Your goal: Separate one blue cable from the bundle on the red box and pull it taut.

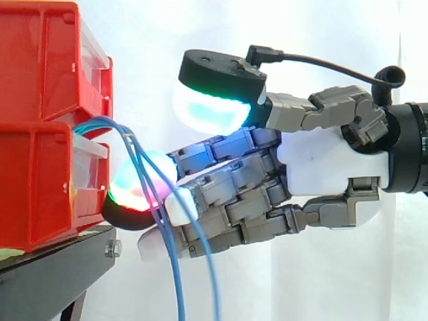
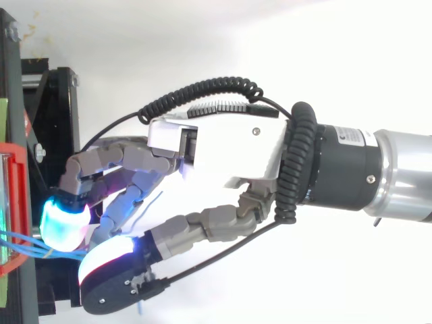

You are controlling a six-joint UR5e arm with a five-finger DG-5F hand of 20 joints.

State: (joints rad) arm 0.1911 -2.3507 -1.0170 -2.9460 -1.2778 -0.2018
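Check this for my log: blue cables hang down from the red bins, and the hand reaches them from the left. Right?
No: the side view shows the hand reaching them from the right. The blue cables do hang down from the red bins.

Backdrop: white curtain (image 1: 321, 40), plain and evenly lit, with faint vertical folds toward the right edge of the side view. Furniture: black stand (image 1: 47, 284), lower left of the side view, one silver bolt (image 1: 113, 249) at its corner. From above, the stand runs down the left edge against bright white.
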